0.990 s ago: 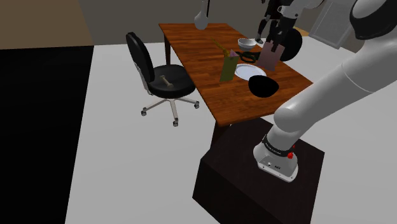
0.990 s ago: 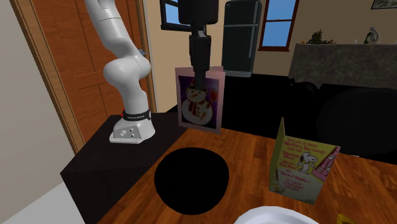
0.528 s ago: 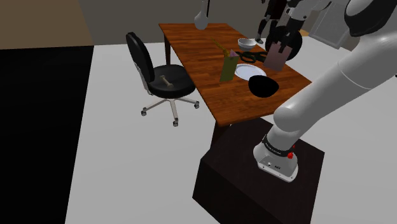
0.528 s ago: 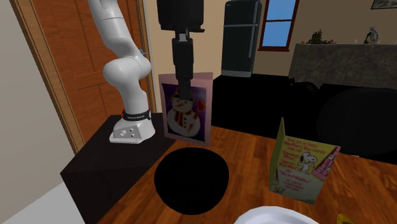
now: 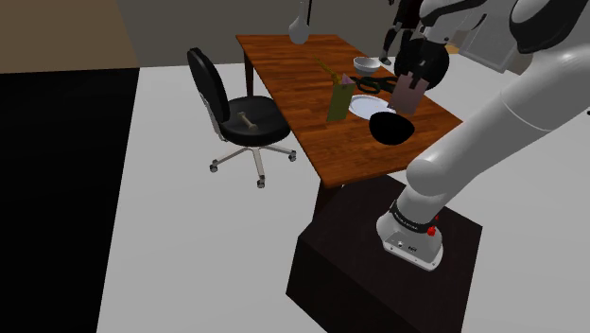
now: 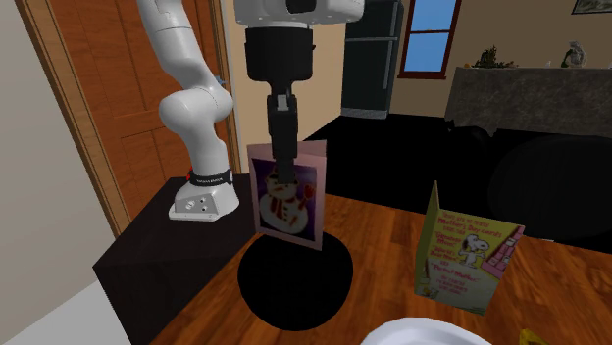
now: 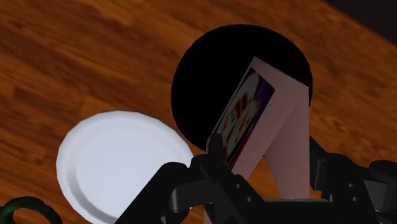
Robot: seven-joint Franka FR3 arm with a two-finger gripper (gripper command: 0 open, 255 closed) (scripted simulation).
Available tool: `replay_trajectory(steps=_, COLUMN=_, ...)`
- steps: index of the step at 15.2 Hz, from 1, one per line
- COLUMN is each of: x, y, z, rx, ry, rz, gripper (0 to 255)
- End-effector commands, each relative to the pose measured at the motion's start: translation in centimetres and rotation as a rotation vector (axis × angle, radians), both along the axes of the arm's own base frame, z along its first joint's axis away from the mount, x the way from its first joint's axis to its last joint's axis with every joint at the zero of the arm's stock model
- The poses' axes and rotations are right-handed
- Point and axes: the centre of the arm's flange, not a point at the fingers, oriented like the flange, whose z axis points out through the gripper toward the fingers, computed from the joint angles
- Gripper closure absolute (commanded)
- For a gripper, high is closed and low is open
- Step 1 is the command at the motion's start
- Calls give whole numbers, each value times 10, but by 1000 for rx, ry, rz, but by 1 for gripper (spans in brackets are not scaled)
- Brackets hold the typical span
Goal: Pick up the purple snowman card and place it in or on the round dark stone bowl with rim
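In the shoulder view one brown wooden table (image 5: 312, 142) stands beyond the dark stand (image 5: 378, 270), with one black office chair (image 5: 236, 118) at its side toward that view's left. On the table I count one black bowl (image 5: 390, 127) near the stand end, one white plate (image 5: 362, 107) just behind it, one upright greenish card (image 5: 336, 97), one small white bowl (image 5: 366, 64) and one pale vase (image 5: 298, 32) at the far end. The one white arm (image 5: 473, 151) arches over to the hand (image 5: 412, 76), which is clamped on the top edge of the snowman card, so that the snowman card (image 5: 407, 95) hangs upright just above the black bowl. In the second exterior view the two fingers pinch the card's top, its purple face with one snowman turned toward the camera; its lower edge overlaps the bowl's far rim, and I cannot tell whether they touch. The second card, yellow-green with a cartoon dog on it, stands well apart toward that view's right, and a slice of the plate shows at the bottom edge. Behind are one wooden door (image 6: 98, 98), one dark fridge (image 6: 378, 59) and one blue window (image 6: 429, 34). In the wrist view the two black fingers (image 7: 216, 149) grip the folded card from both sides; the round bowl lies under it, the plate sits just beside the bowl, and one green ring (image 7: 19, 213) peeks in at the corner.
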Motion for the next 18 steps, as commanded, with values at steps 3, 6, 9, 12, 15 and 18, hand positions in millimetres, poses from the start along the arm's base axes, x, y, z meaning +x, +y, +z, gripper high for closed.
replay_trajectory(steps=3, x=1, y=0, z=-22, rx=0, ry=0, rz=0, gripper=255)
replay_trajectory(steps=6, x=1, y=0, z=-37, rx=0, ry=0, rz=0, gripper=255)
replay_trajectory(steps=9, x=1, y=0, z=-53, rx=0, ry=0, rz=0, gripper=255)
replay_trajectory(steps=12, x=1, y=0, z=-65, rx=0, ry=0, rz=0, gripper=255)
replay_trajectory(steps=15, x=1, y=0, z=-65, rx=0, ry=0, rz=0, gripper=255)
replay_trajectory(steps=18, x=1, y=0, z=-65, rx=0, ry=0, rz=0, gripper=255)
